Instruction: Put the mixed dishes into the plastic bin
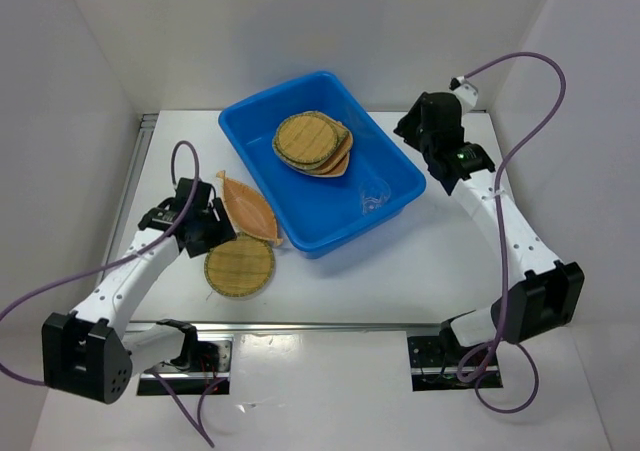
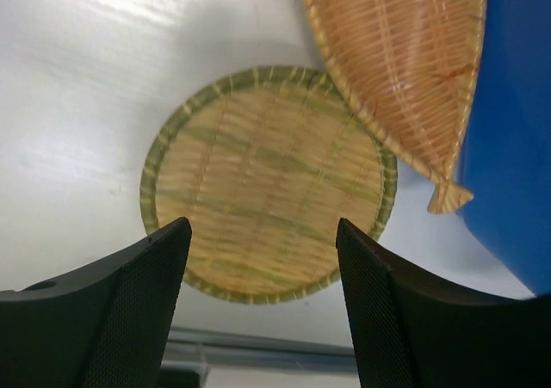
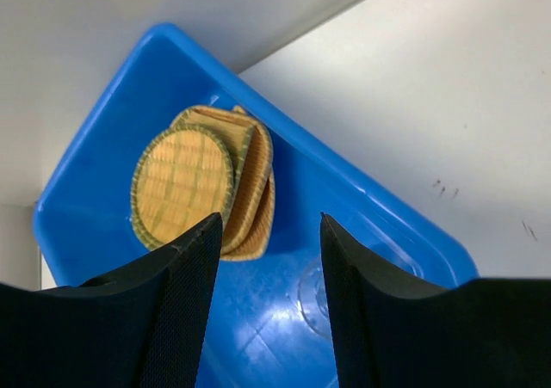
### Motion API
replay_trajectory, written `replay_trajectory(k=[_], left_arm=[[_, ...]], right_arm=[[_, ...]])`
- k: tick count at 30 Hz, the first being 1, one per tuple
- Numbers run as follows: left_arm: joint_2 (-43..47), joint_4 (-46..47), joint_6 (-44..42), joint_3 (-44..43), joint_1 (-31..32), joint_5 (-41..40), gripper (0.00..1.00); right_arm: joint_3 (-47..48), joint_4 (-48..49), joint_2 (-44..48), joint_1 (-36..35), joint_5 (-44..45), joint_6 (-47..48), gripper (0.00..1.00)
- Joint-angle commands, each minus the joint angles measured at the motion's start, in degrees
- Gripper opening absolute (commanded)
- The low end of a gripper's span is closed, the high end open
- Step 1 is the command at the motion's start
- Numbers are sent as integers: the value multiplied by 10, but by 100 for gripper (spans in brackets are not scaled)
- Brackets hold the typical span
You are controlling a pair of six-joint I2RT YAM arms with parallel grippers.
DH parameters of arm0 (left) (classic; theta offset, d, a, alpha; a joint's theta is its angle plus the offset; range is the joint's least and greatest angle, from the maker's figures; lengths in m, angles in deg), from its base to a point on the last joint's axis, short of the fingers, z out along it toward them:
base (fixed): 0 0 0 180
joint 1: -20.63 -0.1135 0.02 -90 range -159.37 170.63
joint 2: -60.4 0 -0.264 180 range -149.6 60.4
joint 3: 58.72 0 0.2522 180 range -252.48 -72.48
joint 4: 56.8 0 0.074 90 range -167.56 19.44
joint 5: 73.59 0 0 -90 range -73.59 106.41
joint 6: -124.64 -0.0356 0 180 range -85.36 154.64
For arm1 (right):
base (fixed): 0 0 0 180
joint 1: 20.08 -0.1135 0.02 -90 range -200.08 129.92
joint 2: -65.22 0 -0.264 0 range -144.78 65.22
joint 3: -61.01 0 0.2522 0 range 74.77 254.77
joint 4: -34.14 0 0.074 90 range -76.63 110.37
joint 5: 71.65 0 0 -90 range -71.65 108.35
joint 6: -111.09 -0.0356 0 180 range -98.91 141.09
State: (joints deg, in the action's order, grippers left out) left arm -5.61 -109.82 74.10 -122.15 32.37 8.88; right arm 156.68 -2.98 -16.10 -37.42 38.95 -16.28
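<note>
We saw the large bright blue rectangular plastic bin (image 1: 310,211) standing at the middle of the white counter (image 1: 420,271), turned at an angle to its edges. Inside it, toward the far end, lay a stack of flat woven bamboo trays (image 1: 335,156), topped by a round tan tray with a green rim (image 1: 305,139). The right wrist view showed that same top tray (image 3: 182,184) with the edges of the others fanned out beneath it. A small clear cup (image 1: 374,201) sat on the bin floor near the right wall, well apart from the stack.

Two dishes were outside the bin, on the counter at its left. An orange-brown leaf-shaped woven tray (image 1: 250,209) lay right up against the bin's left wall, and a second round green-rimmed woven tray (image 1: 240,267) lay just in front of it. In the left wrist view the leaf tray (image 2: 400,70) overlapped that round tray's (image 2: 267,181) rim.

The left claw (image 1: 215,229) hovered over the round tray on the counter, spread wide and empty - nothing between its fingers (image 2: 129,311). The right claw (image 1: 408,133) hung beside the bin's far right rim, likewise released and holding nothing.
</note>
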Motion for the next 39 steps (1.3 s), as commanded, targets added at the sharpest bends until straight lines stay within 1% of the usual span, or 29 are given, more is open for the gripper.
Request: replay_trajectory(k=[1,4,8,9,12,15,18,21,22,23,26,30,31,34,35,37,38,39], left_arm=[[32,-14,63,-2,-19,36,76],[19,-14,82,13,-30,55,76],[5,-14,127,47,-36,60,78],[5,-14,153,61,-42,60,78],[-1,-27,184,68,-48,36,78],[-7,-48,184,55,-72,-19,78],[-19,-57,199,47,-80,-28,80],[-32,-65,248,70,-80,19,80],[-32,-65,261,100,-80,36,80],[-25,-57,288,115,-80,59,80],[1,-36,322,160,-80,67,78],[33,-2,343,201,-80,81,76],[40,7,350,209,-80,86,73],[84,49,362,234,-80,100,67],[111,73,362,250,-80,107,66],[141,91,383,268,-80,107,64],[181,96,383,273,-80,100,64],[203,96,392,293,-80,93,61]], right_arm=[[-29,1,47,4,11,13,55],[-36,-8,69,4,11,19,55],[-54,-21,106,11,16,31,55],[-54,-21,114,17,16,31,55],[-70,-32,141,31,16,42,55],[-82,-38,159,54,7,48,55],[-98,-38,170,74,-5,59,55],[-98,-44,170,74,-5,73,56],[-98,-44,170,74,-5,73,56],[-98,-44,170,74,-5,80,56],[-92,-49,175,74,-10,80,58],[-92,-49,175,74,-15,86,58],[-92,-49,170,74,-21,92,58],[-92,-44,170,74,-34,92,58],[-87,-44,170,74,-34,98,58],[-87,-39,165,74,-39,98,58],[-87,-39,165,74,-39,98,58],[-87,-39,165,74,-39,98,58]])
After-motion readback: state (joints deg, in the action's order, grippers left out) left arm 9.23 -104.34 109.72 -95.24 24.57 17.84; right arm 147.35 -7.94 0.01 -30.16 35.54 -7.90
